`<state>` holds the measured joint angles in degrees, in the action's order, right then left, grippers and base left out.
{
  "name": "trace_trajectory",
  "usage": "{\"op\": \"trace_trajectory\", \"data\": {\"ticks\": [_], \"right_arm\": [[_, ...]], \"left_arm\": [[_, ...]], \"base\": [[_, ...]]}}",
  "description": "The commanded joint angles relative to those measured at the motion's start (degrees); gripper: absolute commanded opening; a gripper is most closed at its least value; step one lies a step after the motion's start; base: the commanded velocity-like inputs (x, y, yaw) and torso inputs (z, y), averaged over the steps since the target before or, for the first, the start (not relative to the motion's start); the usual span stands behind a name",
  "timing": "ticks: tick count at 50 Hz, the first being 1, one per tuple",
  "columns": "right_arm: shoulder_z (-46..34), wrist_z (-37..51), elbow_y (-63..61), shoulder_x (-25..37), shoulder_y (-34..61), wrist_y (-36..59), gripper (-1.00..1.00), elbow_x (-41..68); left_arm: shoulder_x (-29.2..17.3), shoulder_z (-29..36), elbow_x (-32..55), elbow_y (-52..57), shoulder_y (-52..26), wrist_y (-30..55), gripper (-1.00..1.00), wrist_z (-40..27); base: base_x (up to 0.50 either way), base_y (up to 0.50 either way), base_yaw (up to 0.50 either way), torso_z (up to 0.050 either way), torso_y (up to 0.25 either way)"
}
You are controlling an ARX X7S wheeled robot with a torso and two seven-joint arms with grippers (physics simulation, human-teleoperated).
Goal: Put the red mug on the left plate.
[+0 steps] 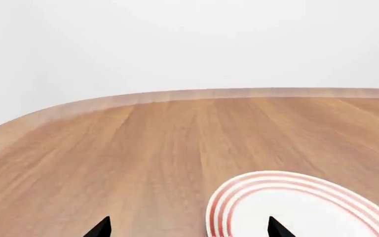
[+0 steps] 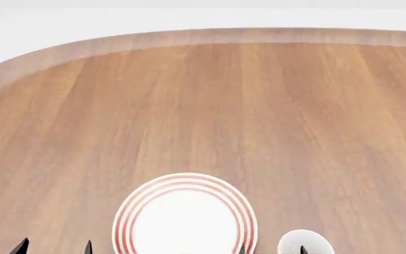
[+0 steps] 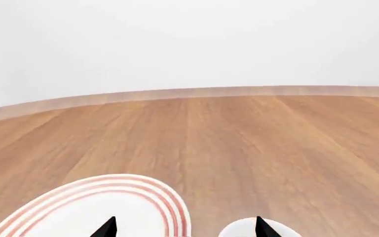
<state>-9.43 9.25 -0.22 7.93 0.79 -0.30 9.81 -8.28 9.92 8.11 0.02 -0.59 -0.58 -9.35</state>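
Observation:
The red mug is not in view. One round white plate with three red rings [image 2: 185, 217] lies on the wooden table near the front; I cannot tell which of the two plates it is. It also shows in the left wrist view [image 1: 308, 207] and the right wrist view [image 3: 77, 207]. My left gripper [image 2: 53, 247] is open and empty, just left of the plate, and its black tips show in its wrist view [image 1: 189, 229]. My right gripper [image 2: 271, 250] is open and empty, between the plate's right edge and a white round rim; its wrist view [image 3: 184, 229] shows the same.
A white round mug rim [image 2: 303, 242] sits right of the plate, cut off by the picture's edge, so its outer colour is hidden; it also shows in the right wrist view [image 3: 255, 228]. The wooden table [image 2: 210, 106] has a rounded far left corner and a white wall behind.

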Motion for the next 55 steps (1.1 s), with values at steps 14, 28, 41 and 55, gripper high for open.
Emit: {"op": "trace_trajectory", "data": {"ticks": [14,28,41,55], "right_arm": [[-0.93,1.03,-0.02,0.87,0.05,-0.33,1.0,0.78],[-1.52,1.47,-0.33,1.35,0.02,-0.32,1.0,1.19],[3.32,11.69,-13.29,0.64,-1.31,17.24,1.0,5.48],[14.65,26.35,-30.55,-3.04,0.87,41.81,1.0,20.28]], "left_arm": [[-0.82,1.06,0.77,0.95,0.32,0.23,1.0,-1.06],[-1.21,1.54,1.15,0.97,0.27,0.14,1.0,-1.47],[-1.46,1.74,1.44,0.34,0.02,0.04,1.0,-2.2],[-1.74,1.96,2.17,0.07,-0.3,0.09,1.0,-2.63]], "base": [[0.05,-0.18,0.0,0.0,0.0],[0.26,-0.02,0.0,0.0,0.0],[0.0,0.0,0.0,0.0,0.001],[0.0,0.0,0.0,0.0,0.0]]}}
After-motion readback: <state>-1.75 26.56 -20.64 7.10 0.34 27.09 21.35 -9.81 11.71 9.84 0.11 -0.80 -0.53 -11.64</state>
